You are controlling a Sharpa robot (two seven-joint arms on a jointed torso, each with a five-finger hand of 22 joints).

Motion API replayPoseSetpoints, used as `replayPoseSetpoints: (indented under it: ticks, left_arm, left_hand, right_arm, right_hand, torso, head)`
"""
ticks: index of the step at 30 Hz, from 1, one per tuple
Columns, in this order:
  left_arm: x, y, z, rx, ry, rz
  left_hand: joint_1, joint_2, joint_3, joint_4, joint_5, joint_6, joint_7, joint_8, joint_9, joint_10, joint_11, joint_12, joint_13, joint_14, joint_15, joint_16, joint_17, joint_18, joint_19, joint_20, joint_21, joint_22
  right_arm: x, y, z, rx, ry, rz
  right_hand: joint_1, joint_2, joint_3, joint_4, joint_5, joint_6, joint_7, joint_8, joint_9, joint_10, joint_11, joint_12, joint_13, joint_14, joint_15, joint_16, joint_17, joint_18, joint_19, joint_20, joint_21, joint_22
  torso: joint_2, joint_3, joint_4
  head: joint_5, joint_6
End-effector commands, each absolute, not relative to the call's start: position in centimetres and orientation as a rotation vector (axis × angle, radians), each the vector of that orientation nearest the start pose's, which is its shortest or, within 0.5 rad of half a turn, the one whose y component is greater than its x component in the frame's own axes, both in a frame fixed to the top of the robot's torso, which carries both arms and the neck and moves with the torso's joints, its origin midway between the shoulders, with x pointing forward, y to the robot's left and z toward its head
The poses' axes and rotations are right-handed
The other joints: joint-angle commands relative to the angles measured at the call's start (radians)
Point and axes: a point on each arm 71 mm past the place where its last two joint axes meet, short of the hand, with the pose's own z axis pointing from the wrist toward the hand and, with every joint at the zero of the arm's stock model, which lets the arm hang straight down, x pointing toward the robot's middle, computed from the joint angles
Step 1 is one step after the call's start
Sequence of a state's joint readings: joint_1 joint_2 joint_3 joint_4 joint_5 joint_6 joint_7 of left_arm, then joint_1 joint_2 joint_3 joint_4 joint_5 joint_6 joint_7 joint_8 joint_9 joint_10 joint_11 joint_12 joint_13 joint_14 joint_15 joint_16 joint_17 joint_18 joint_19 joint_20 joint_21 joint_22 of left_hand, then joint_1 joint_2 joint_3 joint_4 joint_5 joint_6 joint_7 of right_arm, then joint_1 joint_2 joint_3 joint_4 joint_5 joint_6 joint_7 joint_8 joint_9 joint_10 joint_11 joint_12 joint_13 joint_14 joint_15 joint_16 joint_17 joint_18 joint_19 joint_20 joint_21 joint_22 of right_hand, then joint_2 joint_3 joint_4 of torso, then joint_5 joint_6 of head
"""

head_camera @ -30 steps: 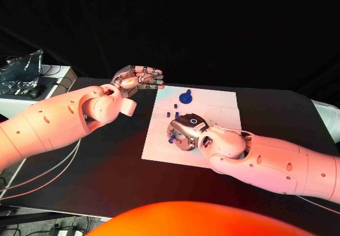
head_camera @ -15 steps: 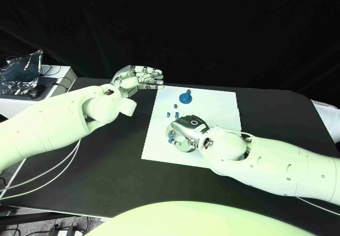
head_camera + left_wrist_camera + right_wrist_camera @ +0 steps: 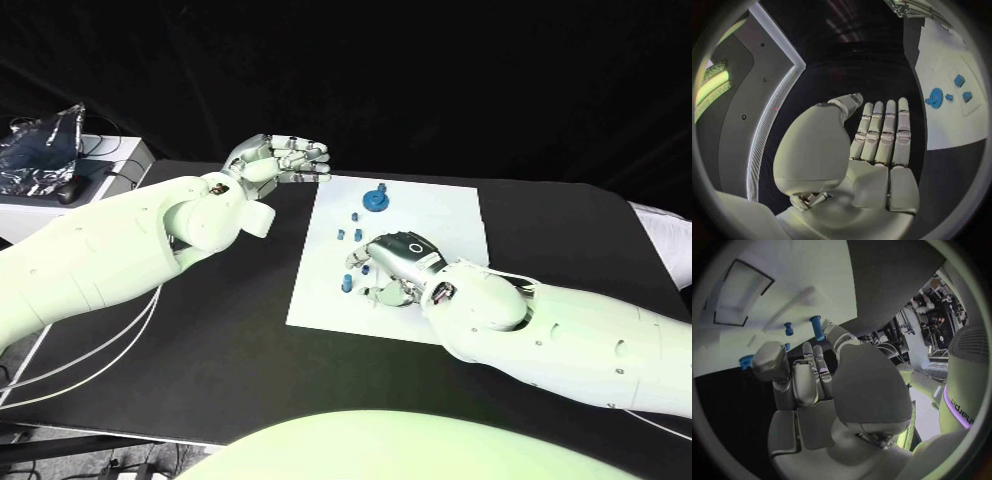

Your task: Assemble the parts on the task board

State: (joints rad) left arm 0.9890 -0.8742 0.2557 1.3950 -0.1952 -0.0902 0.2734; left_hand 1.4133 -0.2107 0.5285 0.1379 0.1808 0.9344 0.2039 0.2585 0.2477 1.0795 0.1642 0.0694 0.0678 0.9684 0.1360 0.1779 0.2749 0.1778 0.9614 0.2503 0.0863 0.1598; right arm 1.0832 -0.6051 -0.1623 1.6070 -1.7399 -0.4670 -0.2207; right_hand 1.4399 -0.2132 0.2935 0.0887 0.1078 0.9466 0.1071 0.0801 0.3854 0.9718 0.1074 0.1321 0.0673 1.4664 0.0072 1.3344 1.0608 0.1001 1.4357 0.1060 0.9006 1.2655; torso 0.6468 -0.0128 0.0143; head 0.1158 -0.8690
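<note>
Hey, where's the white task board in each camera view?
Head view: board mid-table, under the right hand.
Left wrist view: board beside the left hand.
Right wrist view: board beyond the hand's fingers.
Shared landmark: blue parts on it.

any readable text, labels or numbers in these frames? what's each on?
"harpa": partial lettering, running sideways, on the robot's white body in the right wrist view; the start is cut off.
Task board: no print legible.
Right hand: a dark ring mark on its back, no letters.
</note>
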Motion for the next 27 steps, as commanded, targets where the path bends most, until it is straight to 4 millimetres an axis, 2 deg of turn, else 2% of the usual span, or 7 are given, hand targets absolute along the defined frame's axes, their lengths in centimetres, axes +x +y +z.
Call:
replayPoseSetpoints:
  ticks: [1,8,13,17,19,22,27]
  left_arm:
    - [50.4,26.1,-18.9,-1.085,1.453,-1.588]
    - [50.5,26.3,-19.1,-1.09,1.452,-1.584]
    - [50.4,26.5,-19.5,-1.096,1.457,-1.581]
    - [50.2,26.6,-19.9,-1.105,1.462,-1.577]
    - [50.0,26.6,-20.1,-1.108,1.466,-1.576]
    - [49.9,26.6,-20.5,-1.114,1.472,-1.575]
    - [49.6,26.7,-20.9,-1.123,1.48,-1.57]
  left_hand:
    - [0.006,-0.001,-0.008,0.0,0.004,-0.005,0.002,-0.003,-0.001,-0.001,0.0,-0.002,0.001,0.008,0.0,-0.006,0.001,0.007,0.008,0.001,-0.006,-0.002]
    - [0.006,-0.001,-0.008,0.0,0.004,-0.005,0.001,-0.004,-0.001,-0.001,0.0,-0.002,0.001,0.008,0.0,-0.008,0.001,0.007,0.01,0.001,-0.006,-0.003]
    - [0.005,-0.001,-0.009,0.001,0.004,-0.006,0.001,-0.005,-0.002,0.0,-0.001,-0.002,0.001,0.01,0.0,-0.008,0.002,0.007,0.012,0.0,-0.007,-0.004]
    - [0.004,0.001,-0.012,0.005,0.004,-0.008,-0.003,-0.006,-0.003,0.008,-0.004,0.001,0.002,0.022,-0.004,-0.006,0.005,0.007,0.021,-0.002,-0.008,-0.008]
    - [0.004,0.001,-0.013,0.007,0.004,-0.008,-0.005,-0.007,-0.003,0.014,-0.006,0.002,0.003,0.031,-0.007,-0.004,0.008,0.008,0.029,-0.004,-0.008,-0.011]
    - [0.003,0.002,-0.014,0.009,0.004,-0.008,-0.006,-0.007,-0.003,0.018,-0.008,0.003,0.003,0.038,-0.009,-0.003,0.01,0.008,0.035,-0.006,-0.007,-0.012]
    - [0.003,0.002,-0.014,0.01,0.005,-0.008,-0.006,-0.008,-0.003,0.021,-0.008,0.004,0.003,0.04,-0.01,-0.003,0.011,0.008,0.037,-0.007,-0.007,-0.013]
  right_arm:
    - [40.5,-7.3,-23.6,-0.294,1.519,0.883]
    - [42.7,-12.2,-21.7,-0.036,1.606,0.91]
    - [44.3,-17.1,-20.7,0.166,1.75,0.842]
    - [44.9,-21.0,-20.4,0.306,1.895,0.727]
    - [44.9,-22.5,-20.6,0.351,1.966,0.658]
    - [44.6,-24.3,-21.0,0.388,2.062,0.547]
    - [43.9,-25.8,-21.7,0.38,2.159,0.418]
  right_hand:
    - [0.015,0.003,-0.022,0.015,0.008,-0.005,0.0,-0.006,-0.004,-0.01,0.001,0.011,0.001,0.002,0.01,-0.006,-0.007,0.013,-0.005,0.004,-0.008,-0.004]
    - [0.025,0.012,-0.021,0.074,0.062,0.004,0.047,-0.004,-0.015,0.068,-0.017,0.088,0.011,-0.001,-0.005,-0.012,-0.018,0.011,0.007,-0.008,0.005,0.001]
    - [0.012,0.006,0.049,0.121,0.11,0.074,0.029,0.038,-0.006,0.307,-0.059,0.19,0.07,0.025,-0.037,0.036,0.068,-0.009,0.04,-0.033,0.131,0.062]
    - [-0.024,-0.022,0.071,0.145,0.123,0.086,0.01,0.067,0.012,0.35,-0.08,0.3,0.196,0.024,-0.055,0.04,0.067,-0.011,0.042,-0.052,0.137,0.071]
    - [-0.06,-0.03,0.05,0.157,0.17,0.099,-0.02,0.102,0.041,0.447,-0.093,0.821,0.754,0.038,-0.07,0.067,0.111,-0.023,0.059,-0.062,0.209,0.107]
    - [-0.218,0.012,0.006,0.197,0.28,0.088,-0.009,0.146,0.095,0.502,-0.1,1.247,1.257,0.07,-0.067,0.16,0.307,-0.042,0.079,-0.061,0.322,0.163]
    - [-0.332,0.041,-0.072,0.203,0.266,0.076,-0.022,0.197,0.175,0.562,-0.101,1.386,1.437,0.09,-0.069,0.212,0.434,-0.055,0.092,-0.066,0.412,0.209]
  torso:
    - [0.0,0.0004,-0.0003]
    - [-0.004,-0.0012,-0.0039]
    - [-0.01,-0.0006,-0.0073]
    - [-0.017,0.0004,-0.0134]
    - [-0.019,0.0005,-0.0149]
    - [-0.022,0.0013,-0.0168]
    - [-0.026,0.0001,-0.0209]
  head:
    - [-0.005,0.007]
    - [-0.024,0.023]
    - [-0.054,0.034]
    - [-0.08,0.037]
    - [-0.089,0.035]
    - [-0.101,0.032]
    - [-0.109,0.023]
